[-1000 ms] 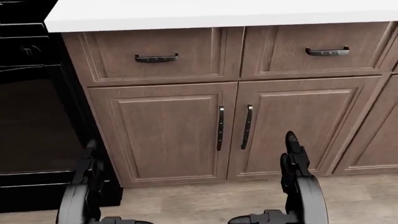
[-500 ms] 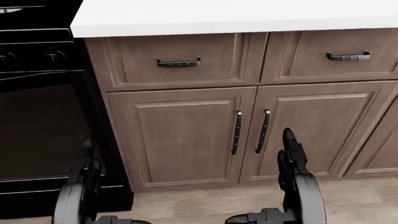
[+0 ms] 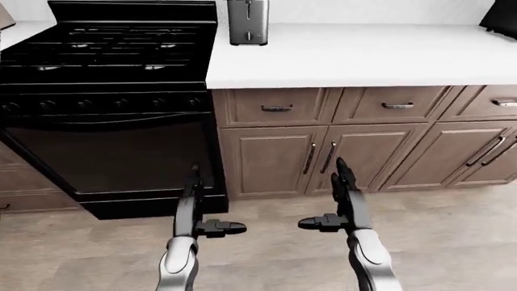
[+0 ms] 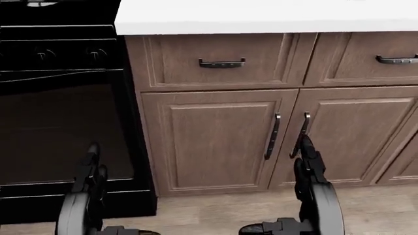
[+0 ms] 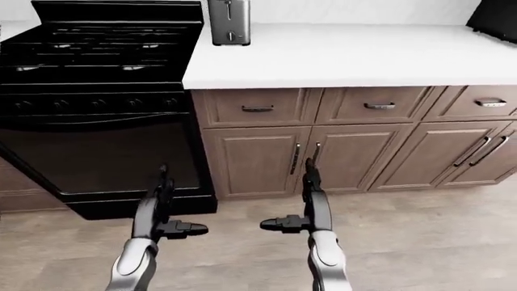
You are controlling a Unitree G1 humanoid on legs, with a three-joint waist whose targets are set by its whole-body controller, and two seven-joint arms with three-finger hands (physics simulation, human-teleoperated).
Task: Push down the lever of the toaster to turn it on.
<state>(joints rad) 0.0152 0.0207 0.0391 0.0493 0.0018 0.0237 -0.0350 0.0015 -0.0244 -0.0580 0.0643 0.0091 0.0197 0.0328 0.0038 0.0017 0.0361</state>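
- Across the last second the whole head view slides to the right: the black stove [image 3: 105,97] takes up more of the view's left and the cabinet doors [image 4: 219,144] drift right. That is the camera moving with the robot, not the furniture; the robot is shifting toward its left.
- The toaster [image 3: 247,22] stands at the top of the left-eye view, on the white countertop [image 3: 363,57] just beside the stove's edge, well apart from both arms.
- The lever itself is too small to make out; a dark slot runs down the toaster's face.
- The left robot hand [image 3: 194,203] and the right robot hand [image 3: 343,194] hang low over the floor [image 3: 266,254] with fingers spread and nothing held, their pose unchanged in the head view.
- My reading: the task is at the approach stage. The sideways shift lines the body up with the toaster, yet the robot must get closer and raise an arm before pressing.
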